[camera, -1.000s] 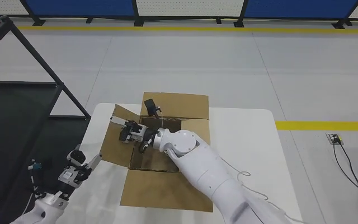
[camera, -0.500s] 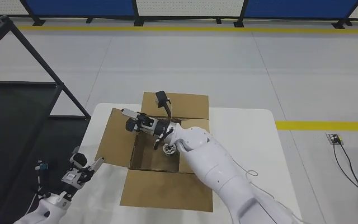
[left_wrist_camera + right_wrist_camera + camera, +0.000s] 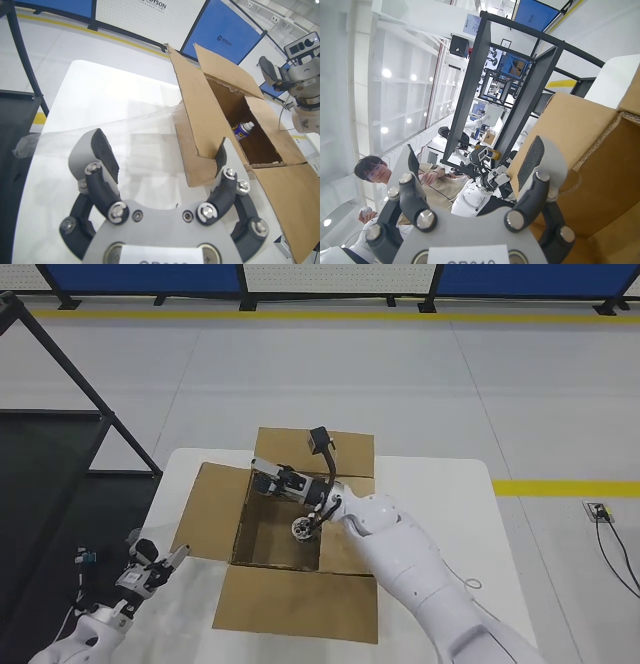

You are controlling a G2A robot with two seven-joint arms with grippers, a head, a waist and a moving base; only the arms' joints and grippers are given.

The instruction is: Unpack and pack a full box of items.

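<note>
Tabletop [image 3: 440, 524]: white, carries all items.
Cardboard box [image 3: 300, 604]: at the tabletop's middle, upright, all four flaps folded out.
Clear plastic film [image 3: 75, 135]: lies loose on the tabletop, on the box's left side.
Right gripper [image 3: 262, 479]: over the box's far left corner, jaws released, nothing held.
Left gripper [image 3: 161, 147]: low over the tabletop's near left edge, by the left flap's corner, jaws released, nothing held.
Spray can [image 3: 243, 128]: blue with a white cap, inside the box.

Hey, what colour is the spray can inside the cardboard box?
The spray can is blue with a white cap; it shows best in the left wrist view.
</note>
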